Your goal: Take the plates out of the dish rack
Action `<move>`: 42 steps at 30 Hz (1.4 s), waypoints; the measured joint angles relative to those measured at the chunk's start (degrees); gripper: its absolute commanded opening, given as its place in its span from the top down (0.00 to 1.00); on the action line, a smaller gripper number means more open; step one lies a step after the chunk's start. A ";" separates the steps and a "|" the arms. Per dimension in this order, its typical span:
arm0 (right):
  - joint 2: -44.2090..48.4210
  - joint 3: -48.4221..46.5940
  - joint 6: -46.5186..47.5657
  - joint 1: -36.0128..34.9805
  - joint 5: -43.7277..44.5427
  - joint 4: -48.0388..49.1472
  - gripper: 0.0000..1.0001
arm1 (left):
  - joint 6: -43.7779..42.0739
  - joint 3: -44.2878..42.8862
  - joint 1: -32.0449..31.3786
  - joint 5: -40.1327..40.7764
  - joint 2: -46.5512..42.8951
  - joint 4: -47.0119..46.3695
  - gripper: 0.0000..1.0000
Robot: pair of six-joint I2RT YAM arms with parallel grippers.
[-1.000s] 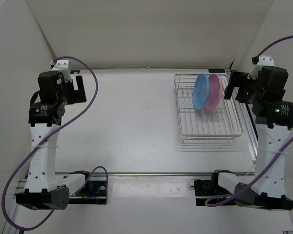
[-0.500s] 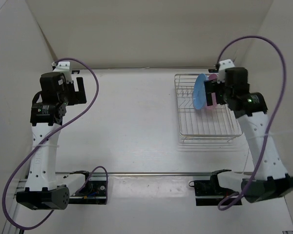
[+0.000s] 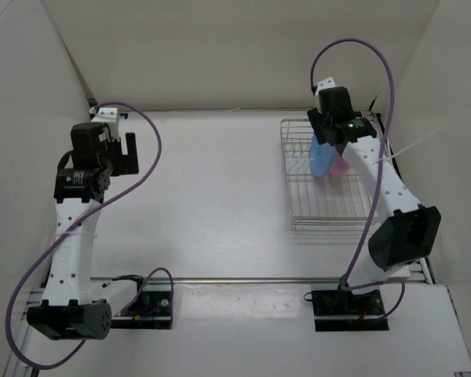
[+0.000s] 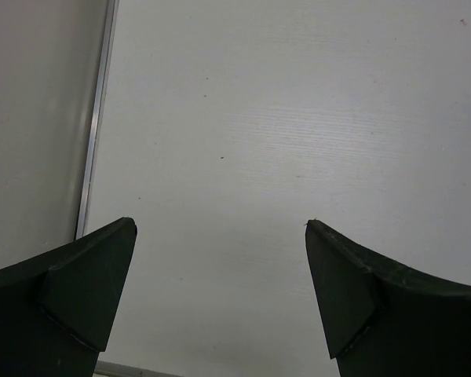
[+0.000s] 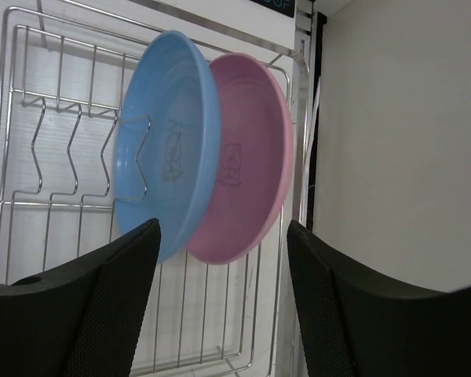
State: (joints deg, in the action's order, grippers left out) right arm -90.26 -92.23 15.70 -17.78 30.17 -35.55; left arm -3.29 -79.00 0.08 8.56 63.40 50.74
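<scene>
– Blue plate and pink plate are both standing on edge in the dish rack, leaning together at its far end. We haven't unloaded anything yet.
– But look at what we've just done! A second ago our right arm sat off to the right of the rack. Now it has swung in over the rack, and the right gripper is looking straight at both plates.
– How are the jaws?
– Apart, holding nothing. From the wrist camera both rims fall in the gap between the fingers. Whether a finger touches plastic, we can't tell.
– And our left side?
– Our left gripper has only sunk a little. It's spread wide over bare tabletop, well away from the rack.
– So what does that mean for us?
– We judge the approach is done and the first grasp comes next. Our worry is that the plates lean on each other. Closing could catch two rims instead of one, or the one we leave could tip as the other lifts out.
</scene>
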 measured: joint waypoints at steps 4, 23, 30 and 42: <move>-4.63 -0.04 0.37 0.04 1.25 1.46 0.31 | -0.44 1.68 0.00 0.52 -0.31 -0.17 0.00; -12.50 0.04 1.73 2.03 4.55 4.92 0.71 | -1.60 4.28 0.00 0.68 -1.22 -2.82 0.00; -14.43 0.09 1.66 1.97 8.09 5.40 0.71 | -1.60 4.28 0.00 0.68 -1.22 -3.23 0.00; -14.64 0.07 4.07 0.09 15.21 5.73 0.68 | -1.66 4.28 0.00 0.04 -1.22 -3.26 0.00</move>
State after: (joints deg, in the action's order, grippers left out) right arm -104.90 -92.16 19.77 -17.69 45.39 -29.82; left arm -4.95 -74.72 0.08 8.60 62.17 47.48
